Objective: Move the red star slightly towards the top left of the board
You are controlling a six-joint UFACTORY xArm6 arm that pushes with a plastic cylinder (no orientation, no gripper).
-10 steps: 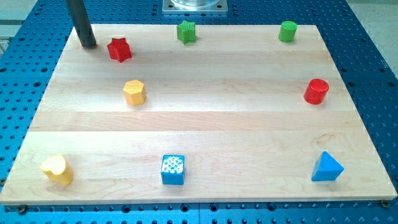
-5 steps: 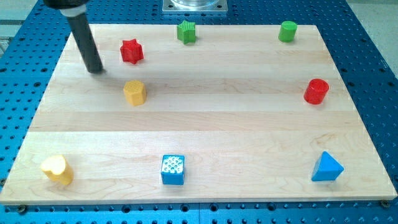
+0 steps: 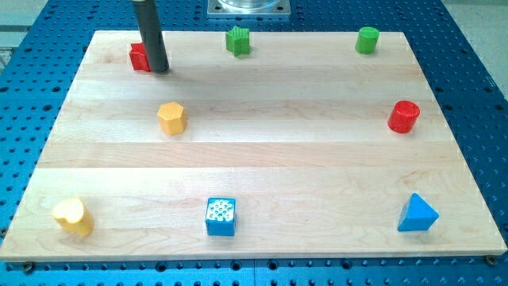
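Note:
The red star [image 3: 139, 56] sits near the board's top left corner, partly hidden behind my rod. My tip [image 3: 159, 69] rests on the board right against the star's right side. The yellow hexagon block [image 3: 171, 118] lies below and slightly right of the tip.
A green star [image 3: 237, 40] and a green cylinder [image 3: 367, 40] stand along the top edge. A red cylinder [image 3: 404, 117] is at the right. A yellow heart [image 3: 72, 217], a blue cube [image 3: 221, 216] and a blue triangle [image 3: 417, 214] lie along the bottom of the wooden board [image 3: 262, 159].
My tip has swung from the star's left, down and around to its right side. The red star first shifted right, then moved left and up towards the corner.

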